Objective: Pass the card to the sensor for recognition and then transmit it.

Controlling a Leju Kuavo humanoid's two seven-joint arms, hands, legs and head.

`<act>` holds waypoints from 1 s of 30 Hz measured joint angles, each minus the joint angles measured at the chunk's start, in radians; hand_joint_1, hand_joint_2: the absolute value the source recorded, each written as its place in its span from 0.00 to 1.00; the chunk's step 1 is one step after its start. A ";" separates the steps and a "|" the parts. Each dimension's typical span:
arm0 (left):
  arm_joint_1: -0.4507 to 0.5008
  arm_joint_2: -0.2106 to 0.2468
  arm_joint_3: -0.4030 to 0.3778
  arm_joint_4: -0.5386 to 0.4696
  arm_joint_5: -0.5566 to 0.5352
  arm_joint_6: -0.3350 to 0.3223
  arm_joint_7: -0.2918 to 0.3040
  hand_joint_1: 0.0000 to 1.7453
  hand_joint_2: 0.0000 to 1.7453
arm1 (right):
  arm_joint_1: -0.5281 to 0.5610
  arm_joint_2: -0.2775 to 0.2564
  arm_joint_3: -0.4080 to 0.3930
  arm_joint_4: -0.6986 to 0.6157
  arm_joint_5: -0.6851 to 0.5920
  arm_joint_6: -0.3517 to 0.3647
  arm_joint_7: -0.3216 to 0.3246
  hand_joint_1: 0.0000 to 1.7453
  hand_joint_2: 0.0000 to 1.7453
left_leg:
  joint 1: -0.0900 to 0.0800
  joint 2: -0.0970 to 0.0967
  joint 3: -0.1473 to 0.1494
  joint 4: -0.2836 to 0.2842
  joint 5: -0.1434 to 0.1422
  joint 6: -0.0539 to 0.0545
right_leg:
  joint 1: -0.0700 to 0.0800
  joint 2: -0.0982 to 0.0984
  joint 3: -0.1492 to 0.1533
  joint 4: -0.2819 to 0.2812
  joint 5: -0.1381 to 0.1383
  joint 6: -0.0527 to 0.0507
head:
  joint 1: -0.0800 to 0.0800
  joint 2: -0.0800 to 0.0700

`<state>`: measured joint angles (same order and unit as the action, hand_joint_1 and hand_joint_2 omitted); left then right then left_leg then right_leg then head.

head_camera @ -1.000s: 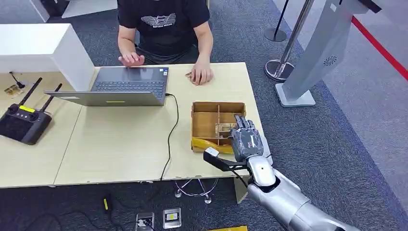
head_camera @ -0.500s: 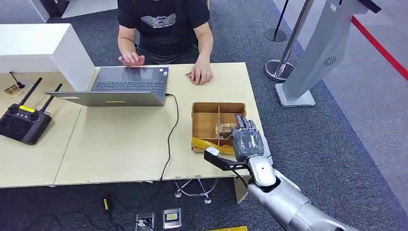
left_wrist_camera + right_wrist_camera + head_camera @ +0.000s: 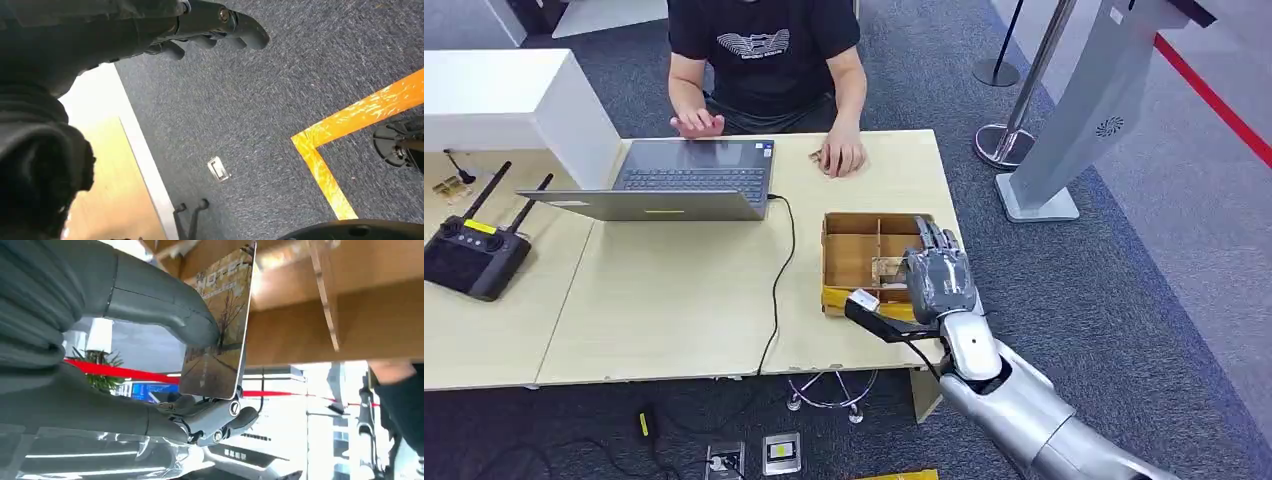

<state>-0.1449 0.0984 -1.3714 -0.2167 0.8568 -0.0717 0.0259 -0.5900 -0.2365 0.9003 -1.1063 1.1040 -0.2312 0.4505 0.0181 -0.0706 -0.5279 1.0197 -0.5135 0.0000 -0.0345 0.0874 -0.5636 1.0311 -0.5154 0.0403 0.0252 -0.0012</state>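
1. You have one card (image 3: 220, 325) in play: the right robot hand (image 3: 939, 280) pinches it between the thumb and the darker fingers (image 3: 220, 420), over the wooden tray (image 3: 849, 250) near the right edge of the surface (image 3: 674, 300).
2. The left robot hand (image 3: 210, 25) hangs over the carpet with its fingers open and nothing in them.
3. You can count one tray, split by thin wooden dividers into compartments; which compartment the card is over cannot be told.
4. One open laptop (image 3: 674, 180) sits toward the far edge, its black cable (image 3: 779, 270) running to the near edge just left of the tray.
5. One black remote controller (image 3: 469, 255) with two antennas lies at the left edge.
6. One person (image 3: 764, 50) sits at the far edge, both hands on the surface.
7. The surface is pale wood. Around it you see grey carpet, a red barrier belt (image 3: 1214, 100), stanchion posts (image 3: 1014, 110) and a grey kiosk (image 3: 1084, 110).
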 joint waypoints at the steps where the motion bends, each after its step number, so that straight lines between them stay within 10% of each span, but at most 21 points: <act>1: 0.000 0.000 0.000 0.000 0.000 0.000 0.000 0.00 0.00 | -0.001 -0.004 -0.005 -0.012 0.001 0.003 0.000 1.00 1.00 | 0.000 0.000 0.000 0.000 0.000 0.000 | 0.000 0.000 0.000 0.000 0.000 0.000 | 0.000 0.000; 30: 0.000 0.000 0.000 0.000 0.009 0.000 0.000 0.00 0.00 | -0.054 -0.006 -0.014 -0.098 0.063 -0.027 -0.003 1.00 1.00 | 0.000 0.000 0.000 0.000 0.000 0.000 | 0.000 0.000 0.000 0.000 0.000 0.000 | 0.000 0.000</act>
<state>-0.1451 0.0984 -1.3714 -0.2167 0.8660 -0.0717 0.0259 -0.6439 -0.2422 0.8865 -1.2047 1.1673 -0.2583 0.4475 0.0182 -0.0707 -0.5280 1.0197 -0.5134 -0.0001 -0.0345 0.0874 -0.5632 1.0315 -0.5153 0.0402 0.0248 -0.0011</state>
